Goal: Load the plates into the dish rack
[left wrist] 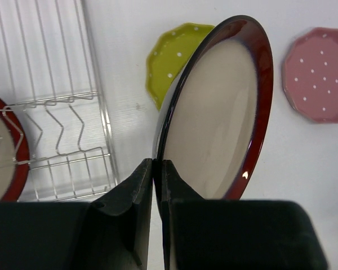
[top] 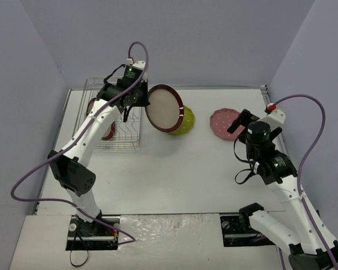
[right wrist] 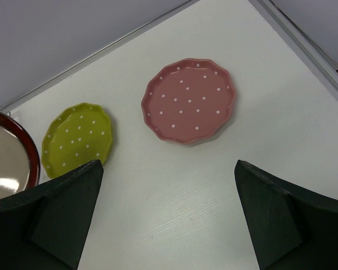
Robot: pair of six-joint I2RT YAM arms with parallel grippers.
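**Dish rack loading: one plate in, one in the air, two on the table**

Biggest first. We've got the white table (top: 186,169) filling most of the overhead view. The dish rack (top: 124,138) sits at the upper left of that frame, a silver wire thing with upright tines.

Then the two big plates, both with a dark red rim and beige centre. One red-rimmed plate (left wrist: 0,140) is already in the rack. It's at the far left edge of the left wrist view with wires crossing its face, and in the overhead shot the left arm hides most of it. The other one, the held plate (top: 164,108), is up off the table and tipped on edge, just right of the rack near the top centre of the overhead frame, beige face towards the camera.

Next the little scalloped dotted ones, both lying flat on the table. The yellow-green plate (top: 187,121) is just right of the held plate, which covers part of it from overhead. The pink plate (top: 224,122) is further right, well apart from the rack, and it sits upper centre in the right wrist view.

Now the tools. The left gripper (left wrist: 156,169) is clamped tight on the held plate's rim, jaws pinched together at the bottom centre of its own camera view. The right gripper (right wrist: 168,169) is spread wide with nothing in it, hanging over bare table just below the pink plate in its frame.
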